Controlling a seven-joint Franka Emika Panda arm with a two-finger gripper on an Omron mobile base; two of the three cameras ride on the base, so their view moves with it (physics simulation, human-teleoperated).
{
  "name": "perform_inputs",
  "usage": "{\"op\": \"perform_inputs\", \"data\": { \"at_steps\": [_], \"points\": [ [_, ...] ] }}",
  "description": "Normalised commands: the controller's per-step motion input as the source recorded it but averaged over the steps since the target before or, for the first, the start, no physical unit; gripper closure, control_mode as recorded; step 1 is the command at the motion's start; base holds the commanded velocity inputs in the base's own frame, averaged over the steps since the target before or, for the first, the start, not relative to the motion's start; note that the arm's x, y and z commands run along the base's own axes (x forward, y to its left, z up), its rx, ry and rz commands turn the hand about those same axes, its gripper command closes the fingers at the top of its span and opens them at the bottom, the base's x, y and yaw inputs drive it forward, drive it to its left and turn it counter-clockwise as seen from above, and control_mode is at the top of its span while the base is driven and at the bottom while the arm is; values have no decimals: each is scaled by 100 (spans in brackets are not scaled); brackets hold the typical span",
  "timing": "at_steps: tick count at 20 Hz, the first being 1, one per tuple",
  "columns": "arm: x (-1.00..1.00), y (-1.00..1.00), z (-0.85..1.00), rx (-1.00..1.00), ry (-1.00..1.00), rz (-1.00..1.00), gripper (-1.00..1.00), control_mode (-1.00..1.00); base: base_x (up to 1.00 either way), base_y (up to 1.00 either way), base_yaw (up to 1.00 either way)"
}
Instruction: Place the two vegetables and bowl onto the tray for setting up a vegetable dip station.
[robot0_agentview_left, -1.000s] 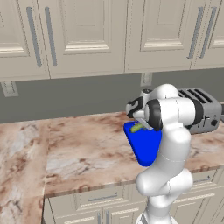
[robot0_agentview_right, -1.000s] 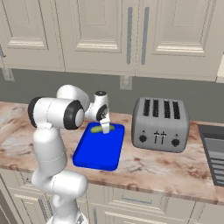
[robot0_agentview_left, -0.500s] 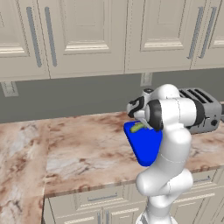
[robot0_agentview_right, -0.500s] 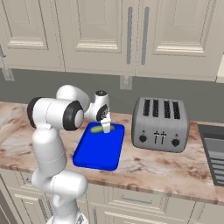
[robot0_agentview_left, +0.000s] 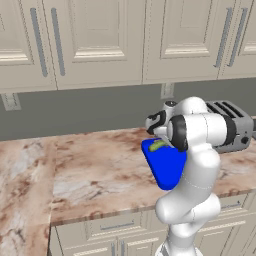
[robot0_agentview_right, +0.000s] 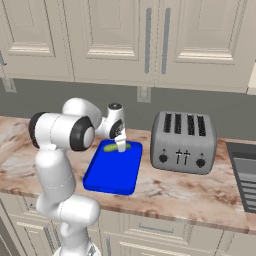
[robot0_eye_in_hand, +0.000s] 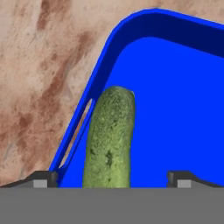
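Note:
The bright blue tray (robot0_agentview_right: 111, 174) lies on the marble counter, left of the toaster; it also appears in the left base view (robot0_agentview_left: 165, 169) and the hand view (robot0_eye_in_hand: 179, 109). A green cucumber (robot0_eye_in_hand: 109, 135) lies in the tray's far corner next to the rim (robot0_agentview_right: 114, 148) (robot0_agentview_left: 157, 146). My gripper (robot0_eye_in_hand: 111, 177) (robot0_agentview_right: 120, 143) hangs right over the cucumber, open, with its fingertips (robot0_eye_in_hand: 43, 178) standing wide on either side and clear of it. The red bowl and the second vegetable are out of view.
A grey four-slot toaster (robot0_agentview_right: 183, 142) (robot0_agentview_left: 235, 131) stands just right of the tray. A sink (robot0_agentview_right: 244, 170) sits at the counter's far right. Wall cabinets hang above, and bare marble counter (robot0_agentview_left: 85, 170) stretches to the left of the tray.

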Motion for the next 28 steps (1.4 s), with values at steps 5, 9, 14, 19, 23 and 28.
{"op": "perform_inputs", "data": {
  "at_steps": [5, 9, 14, 19, 23, 28],
  "points": [
    [-27, 0, 21, 0, 0, 0, -100, -100, 0, 0, 0],
    [-33, 0, 21, 0, 0, 0, -100, -100, 0, 0, 0],
    [-39, 0, 16, 0, 0, 0, -100, -100, 0, 0, 0],
    [-51, 0, 16, 0, 0, 4, -100, -100, 0, 0, 0],
    [-53, 0, 24, 0, 0, 4, -100, -100, 0, 0, 0],
    [-53, 0, 26, 0, 0, 5, -100, -100, 0, 0, 0]
  ]
}}
